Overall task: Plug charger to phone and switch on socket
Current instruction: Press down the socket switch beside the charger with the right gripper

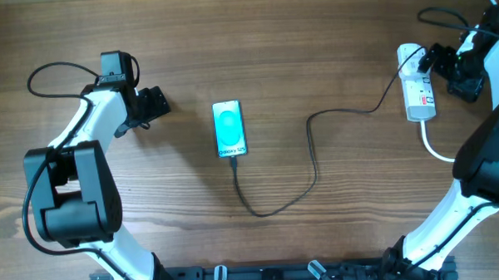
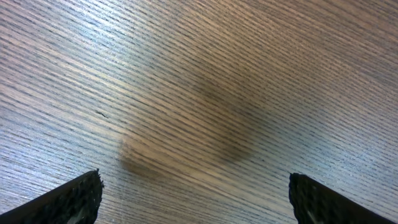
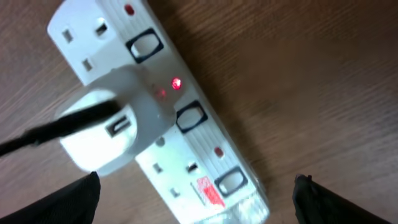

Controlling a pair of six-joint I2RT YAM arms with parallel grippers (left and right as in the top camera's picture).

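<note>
Right end effector (image 3: 196,198) spread above socket (image 3: 208,146).

Status: left arm (image 1: 87,137) rises from the near edge and folds toward the far-left corner, wrist turned right. The left gripper (image 1: 159,103) has jaws spread wide, with fingertips (image 2: 71,198) at the bottom corners of the wrist view. The right arm (image 1: 483,161) reaches into the far-right corner. The right gripper (image 1: 435,60) points left, jaws equally wide.
</note>
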